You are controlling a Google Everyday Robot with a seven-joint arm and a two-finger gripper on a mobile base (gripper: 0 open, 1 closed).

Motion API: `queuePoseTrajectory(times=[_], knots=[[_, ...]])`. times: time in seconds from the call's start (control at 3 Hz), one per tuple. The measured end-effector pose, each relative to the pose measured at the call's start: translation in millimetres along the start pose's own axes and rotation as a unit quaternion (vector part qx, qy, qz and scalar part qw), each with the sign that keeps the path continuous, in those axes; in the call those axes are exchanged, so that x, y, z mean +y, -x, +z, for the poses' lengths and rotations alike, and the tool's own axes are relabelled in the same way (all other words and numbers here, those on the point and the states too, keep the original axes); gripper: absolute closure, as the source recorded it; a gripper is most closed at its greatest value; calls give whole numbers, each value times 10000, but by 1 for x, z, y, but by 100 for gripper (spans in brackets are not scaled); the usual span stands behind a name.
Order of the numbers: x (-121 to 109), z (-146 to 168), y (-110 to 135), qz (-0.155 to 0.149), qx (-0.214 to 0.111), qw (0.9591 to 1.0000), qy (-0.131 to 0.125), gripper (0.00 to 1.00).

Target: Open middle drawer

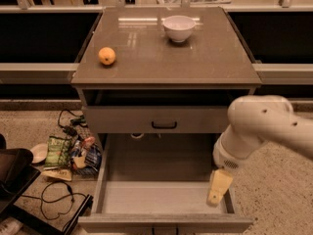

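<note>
We see a brown desk (pixel 166 58) on a speckled floor (pixel 276 207), with clutter (pixel 68 153) at 8 o'clock. The middle drawer (pixel 156 197) is pulled out and extends toward 9 o'clock from the gripper (pixel 218 186), which is above the drawer's right side. We cannot tell the state of the jaws.

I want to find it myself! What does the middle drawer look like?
Find the brown-topped cabinet. Below its upper drawer sits the middle drawer. Only it is pulled out, showing a grey tray, with the end effector at its right side.
</note>
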State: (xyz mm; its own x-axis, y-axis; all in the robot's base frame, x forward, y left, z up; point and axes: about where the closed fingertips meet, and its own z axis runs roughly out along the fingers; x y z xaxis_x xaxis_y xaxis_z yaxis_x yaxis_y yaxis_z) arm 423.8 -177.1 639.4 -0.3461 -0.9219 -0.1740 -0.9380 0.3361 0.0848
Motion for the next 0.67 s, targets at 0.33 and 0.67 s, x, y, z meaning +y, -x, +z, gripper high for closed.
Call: queuePoseTrajectory(times=[0.33,0.67], knots=[[-20,-70,2,-440,-152,9989,9,0],[-25,-124,-19,-790,-490,9957,6,0]])
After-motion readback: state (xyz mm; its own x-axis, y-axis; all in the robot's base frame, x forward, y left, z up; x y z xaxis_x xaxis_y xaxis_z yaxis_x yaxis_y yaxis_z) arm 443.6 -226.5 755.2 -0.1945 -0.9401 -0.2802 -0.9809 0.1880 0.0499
